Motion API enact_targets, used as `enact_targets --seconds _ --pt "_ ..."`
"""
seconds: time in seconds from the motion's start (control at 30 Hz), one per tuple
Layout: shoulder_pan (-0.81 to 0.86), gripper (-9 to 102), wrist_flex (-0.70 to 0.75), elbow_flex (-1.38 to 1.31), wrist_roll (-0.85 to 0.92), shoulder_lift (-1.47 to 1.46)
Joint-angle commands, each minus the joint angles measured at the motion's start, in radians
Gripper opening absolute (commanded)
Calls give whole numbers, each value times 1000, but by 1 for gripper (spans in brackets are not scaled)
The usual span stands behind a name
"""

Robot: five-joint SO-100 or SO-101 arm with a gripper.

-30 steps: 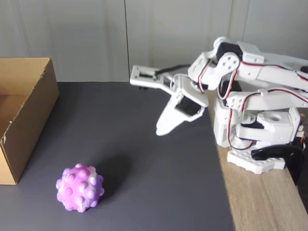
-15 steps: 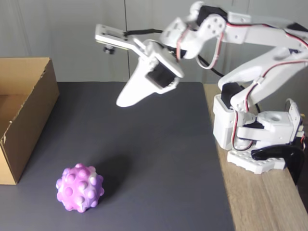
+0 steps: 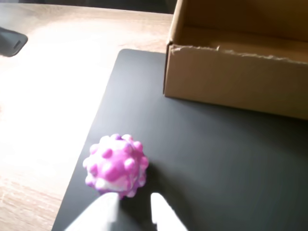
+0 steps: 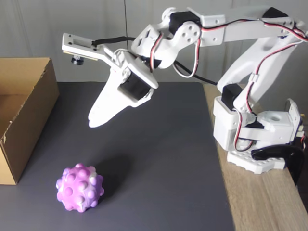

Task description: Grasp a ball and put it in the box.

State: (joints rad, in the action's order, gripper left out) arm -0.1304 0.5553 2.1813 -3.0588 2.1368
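Ball (image 4: 80,187), a soft purple-and-pink sphere with whitish patches and rounded bumps all over, sits on a dark grey mat (image 4: 159,163) near the front left of the fixed view, free of any hold. To its left and farther back, a large brown corrugated cardboard box (image 4: 24,120) stands open-topped on the mat's left edge, well apart from the ball.

A white two-finger gripper (image 4: 94,122) hangs in the air above the mat, tilted down and leftward toward the ball but clear of it. In the wrist view its two pale fingertips (image 3: 161,211) rise from the bottom edge with a narrow gap between them, nothing held, the ball (image 3: 116,165) just beyond and slightly left of them. The box (image 3: 236,72) lies at the far right of that view, its ragged front wall facing the camera.

A white arm with red and black wiring (image 4: 226,33) reaches in from its base (image 4: 255,139) on the light wooden desk (image 4: 264,202) at the right.
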Motion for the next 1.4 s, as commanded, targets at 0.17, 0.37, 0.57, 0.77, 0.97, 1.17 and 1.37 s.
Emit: enact_targets --seconds 0.17,0.37,0.57,0.77,0.97,1.17,1.37 --pt "44 35 -67 -58 -15 -58" --pt "14 44 -77 -57 -20 -106" --pt "-41 51 -117 -49 -11 -156" --pt "-63 50 -152 -58 -11 -229" --pt "-57 50 -213 -58 -12 -313" --pt "-35 51 -276 -86 -23 -414" --pt "-12 50 -310 -129 -35 -508"
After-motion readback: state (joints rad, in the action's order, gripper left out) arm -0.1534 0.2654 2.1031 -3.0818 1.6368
